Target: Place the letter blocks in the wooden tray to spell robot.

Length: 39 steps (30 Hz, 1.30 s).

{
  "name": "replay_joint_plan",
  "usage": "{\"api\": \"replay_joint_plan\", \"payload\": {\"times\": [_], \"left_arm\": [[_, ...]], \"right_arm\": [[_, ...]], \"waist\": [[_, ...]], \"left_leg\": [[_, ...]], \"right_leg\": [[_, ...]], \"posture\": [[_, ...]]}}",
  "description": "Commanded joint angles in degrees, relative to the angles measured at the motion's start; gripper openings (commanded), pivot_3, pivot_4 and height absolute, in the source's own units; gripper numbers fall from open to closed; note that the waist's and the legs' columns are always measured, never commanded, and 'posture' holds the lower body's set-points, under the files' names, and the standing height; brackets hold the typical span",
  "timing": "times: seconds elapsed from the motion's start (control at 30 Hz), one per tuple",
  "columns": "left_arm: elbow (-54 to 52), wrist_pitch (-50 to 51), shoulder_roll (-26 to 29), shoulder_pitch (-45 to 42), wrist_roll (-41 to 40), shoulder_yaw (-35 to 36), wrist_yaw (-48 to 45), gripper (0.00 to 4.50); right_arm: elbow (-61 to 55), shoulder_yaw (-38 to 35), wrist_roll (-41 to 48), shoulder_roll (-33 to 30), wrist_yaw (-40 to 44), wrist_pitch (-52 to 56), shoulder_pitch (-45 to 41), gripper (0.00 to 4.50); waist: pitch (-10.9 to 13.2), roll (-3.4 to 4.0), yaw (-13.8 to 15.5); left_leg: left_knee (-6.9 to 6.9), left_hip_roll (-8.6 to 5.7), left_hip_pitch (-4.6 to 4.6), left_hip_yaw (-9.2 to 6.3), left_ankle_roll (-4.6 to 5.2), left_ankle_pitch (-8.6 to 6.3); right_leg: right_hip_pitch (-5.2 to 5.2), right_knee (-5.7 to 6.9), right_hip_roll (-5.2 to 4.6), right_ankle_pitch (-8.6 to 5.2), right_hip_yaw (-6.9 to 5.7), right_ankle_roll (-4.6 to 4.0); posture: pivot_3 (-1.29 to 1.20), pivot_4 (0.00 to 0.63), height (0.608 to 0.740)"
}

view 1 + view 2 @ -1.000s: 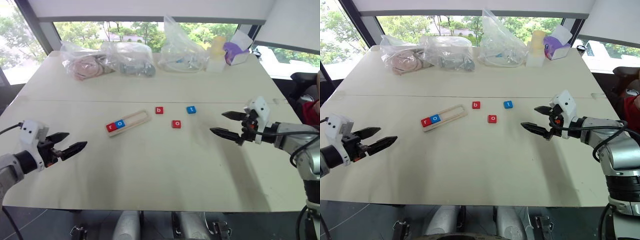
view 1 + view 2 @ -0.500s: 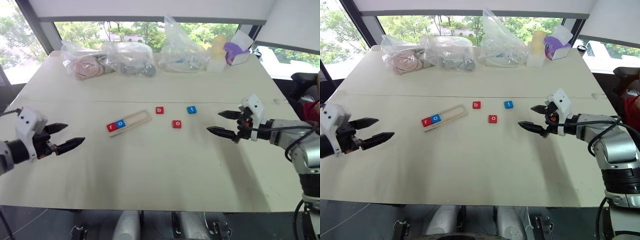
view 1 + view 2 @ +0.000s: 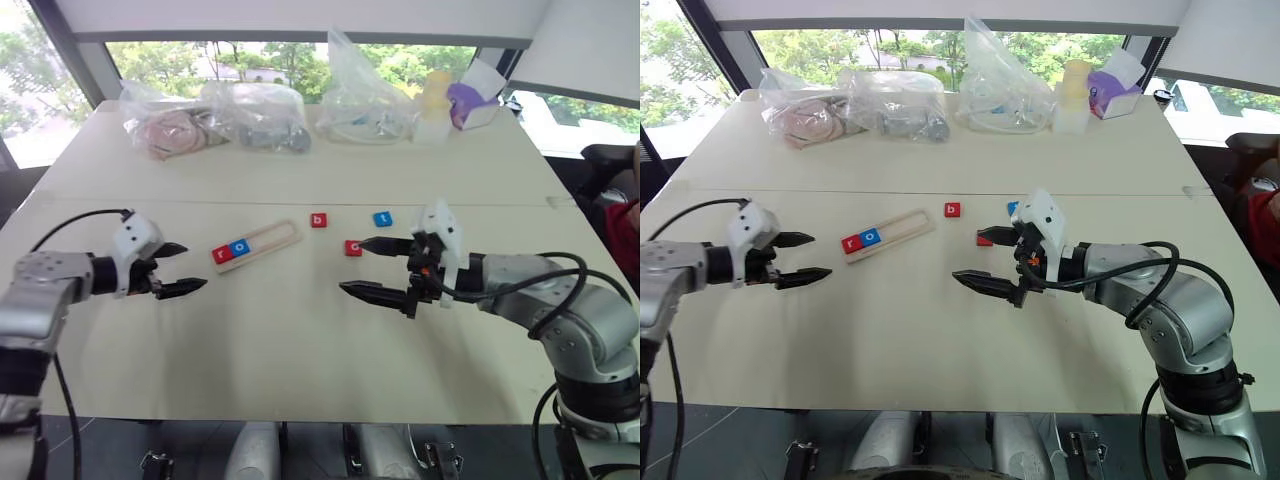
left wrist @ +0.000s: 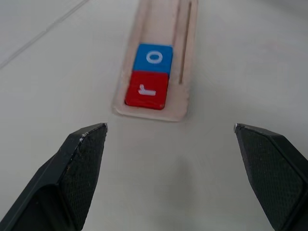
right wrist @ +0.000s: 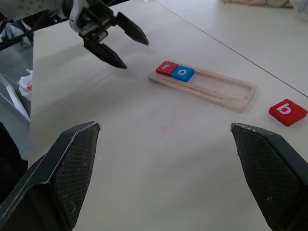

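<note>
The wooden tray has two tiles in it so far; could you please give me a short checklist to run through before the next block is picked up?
1. Wooden tray has free slots after r and o: ok.
2. Red r block and blue o block lie flat, touching, at one end of the tray: ok.
3. Red b block, next in the word, lies loose and uncovered on the table: ok.
4. Right gripper is open and empty: ok.
5. Left gripper is open, empty, apart from the tray: ok.
6. Red o block by the right gripper's upper finger, apart: ok.
</note>
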Motion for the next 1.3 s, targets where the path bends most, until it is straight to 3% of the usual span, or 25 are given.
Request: {"api": "replay_joint_plan", "payload": {"times": [0.03,0.3,0.47,0.77,0.9,1.17,1.3], "left_arm": [[7.9,-6.6,-2.0,-5.4,3.7,-1.5,-0.5,4.43],[23.2,-14.0,-7.7,-13.5,8.3,-4.3,-2.7,4.43],[26.2,-14.6,-9.1,-14.0,9.5,-5.4,-5.6,4.43],[30.5,-16.5,-12.1,-14.4,14.2,-7.7,-2.9,4.43],[31.7,-15.8,-12.8,-14.7,13.3,-7.0,-3.9,3.15],[33.8,-16.0,-13.2,-18.4,12.1,-6.1,-6.2,3.12],[27.6,-22.4,-11.9,-18.2,12.3,-8.5,-15.1,3.12]], "right_arm": [[-2.7,0.7,-0.3,0.5,-1.7,-1.3,1.3,4.50],[-1.8,0.8,-2.1,-0.1,-3.0,-3.9,3.0,4.50],[-1.1,0.7,-3.2,-0.3,-3.8,-5.2,3.4,4.50],[-0.1,0.5,-4.5,0.6,-5.7,-6.6,3.6,4.50],[0.1,0.2,-4.5,0.6,-6.3,-7.0,3.7,4.50],[0.6,-1.0,-4.7,0.4,-6.9,-7.4,4.4,4.50],[2.4,-2.1,-5.6,-0.1,-7.2,-8.5,5.7,4.50]], "waist": [[0.0,-0.02,0.2],[0.0,-0.05,-0.2],[0.0,-0.05,-0.1],[-0.2,0.09,0.2],[-0.3,0.26,0.2],[-0.3,0.25,0.1],[-0.3,0.21,0.1]], "left_leg": [[0.00,0.00,-0.01,-0.01,0.00,0.00],[0.07,-0.02,0.01,-0.02,0.01,0.00],[0.08,-0.02,0.04,-0.04,0.01,0.00],[0.16,-0.05,0.13,-0.10,0.01,0.00],[0.18,-0.09,0.28,-0.10,0.01,0.01],[0.13,-0.08,0.86,-0.13,0.02,0.01],[0.13,-0.08,0.80,-0.11,0.02,0.01]], "right_leg": [[-0.01,0.00,0.00,0.00,-0.02,0.01],[0.00,0.11,0.05,0.04,-0.05,0.08],[0.03,0.13,0.06,0.04,-0.05,0.08],[0.22,0.13,0.03,0.04,-0.08,0.08],[0.40,0.13,0.02,0.05,-0.08,0.12],[0.95,0.11,0.04,0.03,-0.07,0.10],[0.91,0.08,0.04,0.03,-0.07,0.10]], "posture": [[0.00,0.150,0.735],[0.00,0.150,0.735],[0.00,0.150,0.735],[0.00,0.150,0.735],[0.00,0.150,0.735],[0.00,0.150,0.735],[0.00,0.150,0.735]]}}
